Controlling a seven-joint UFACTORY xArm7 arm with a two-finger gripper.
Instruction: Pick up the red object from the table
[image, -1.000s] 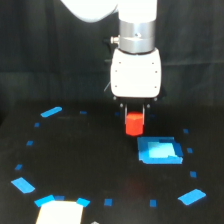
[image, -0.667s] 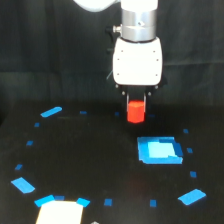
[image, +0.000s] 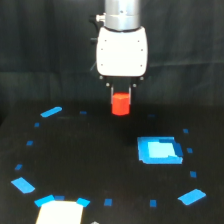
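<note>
The red object (image: 120, 104), a small red-orange block, hangs in the air above the black table (image: 90, 160), held between the two dark fingers of my gripper (image: 120, 98). The gripper is shut on it, and its white body sits at the top centre of the exterior view. The block's upper part is visible between the fingers. It is well clear of the table surface, up and to the exterior view's left of the blue square patch (image: 159, 150).
Small blue tape marks ring the table, with larger ones at the back left (image: 51, 111), front left (image: 23, 185) and front right (image: 191, 196). A pale white-yellow object (image: 59, 212) lies at the front edge. A black curtain hangs behind.
The gripper has risen with the red object in it, lifting it farther from the table and slightly toward the exterior view's left.
</note>
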